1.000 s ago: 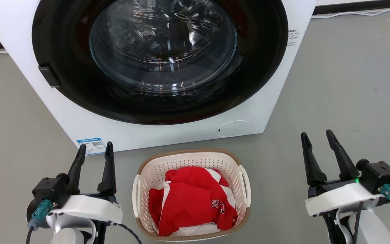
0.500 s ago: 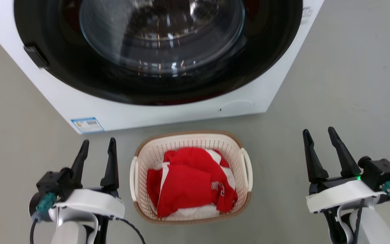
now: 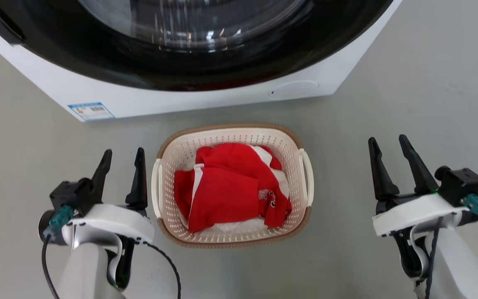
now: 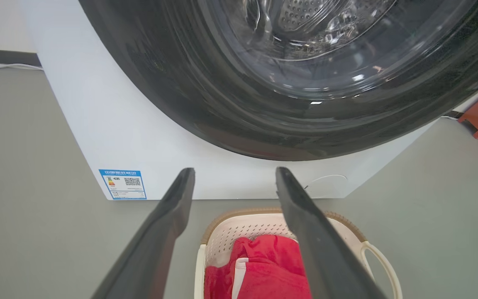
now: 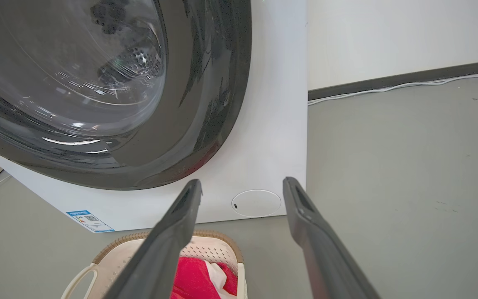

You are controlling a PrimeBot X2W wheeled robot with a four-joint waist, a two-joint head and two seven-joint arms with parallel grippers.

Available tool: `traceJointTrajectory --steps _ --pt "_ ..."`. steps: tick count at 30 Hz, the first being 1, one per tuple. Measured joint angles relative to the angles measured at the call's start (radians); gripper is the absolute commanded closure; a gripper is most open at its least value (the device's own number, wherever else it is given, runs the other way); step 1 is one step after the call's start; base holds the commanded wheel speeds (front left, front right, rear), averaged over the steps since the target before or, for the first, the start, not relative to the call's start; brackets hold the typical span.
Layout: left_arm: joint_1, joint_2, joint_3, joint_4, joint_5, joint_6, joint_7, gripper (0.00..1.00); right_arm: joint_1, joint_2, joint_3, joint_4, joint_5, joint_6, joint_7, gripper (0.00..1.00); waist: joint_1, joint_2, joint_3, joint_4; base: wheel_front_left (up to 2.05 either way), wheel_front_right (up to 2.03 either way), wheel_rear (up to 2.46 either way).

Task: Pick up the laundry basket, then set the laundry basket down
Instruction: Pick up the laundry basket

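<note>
The laundry basket (image 3: 230, 133), cream-white with a tan rim and white loop handles, stands on the grey floor in front of the washer, holding red and white clothes (image 3: 230, 187). My left gripper (image 3: 123, 154) is open, just left of the basket's left handle (image 3: 156, 182), not touching it. My right gripper (image 3: 388, 141) is open too, well off to the right of the right handle (image 3: 308, 176). The basket's far end (image 4: 243, 224) sits low in the left wrist view between my fingers, and its corner (image 5: 206, 249) at the bottom of the right wrist view.
A white front-loading washer (image 3: 181, 99) with a big dark glass door (image 3: 206, 45) stands right behind the basket. Bare grey floor (image 3: 409, 83) spreads to the right and left. A white cable (image 5: 409, 85) runs along the dark baseboard at the wall.
The head view has tilted down, so washer and basket sit higher in it. My left gripper now stands closer beside the basket's left handle; the right gripper sits somewhat higher in view, about as far from the basket.
</note>
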Motion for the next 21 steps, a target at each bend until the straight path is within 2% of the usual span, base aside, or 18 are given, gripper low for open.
traceJointTrajectory --steps 17,21 --pt "-0.207 0.012 -0.024 0.211 0.026 -0.008 0.000 0.00 -0.188 -0.023 0.079 0.193 0.070 0.000 0.000 0.00 0.0000 0.0000 0.182 0.019 0.00 0.00 0.00" --pt "-0.283 0.020 -0.040 0.296 0.025 -0.009 0.000 0.00 -0.252 -0.022 0.120 0.263 0.090 0.000 0.000 0.00 0.0000 0.0000 0.248 0.021 0.00 0.00 0.00"
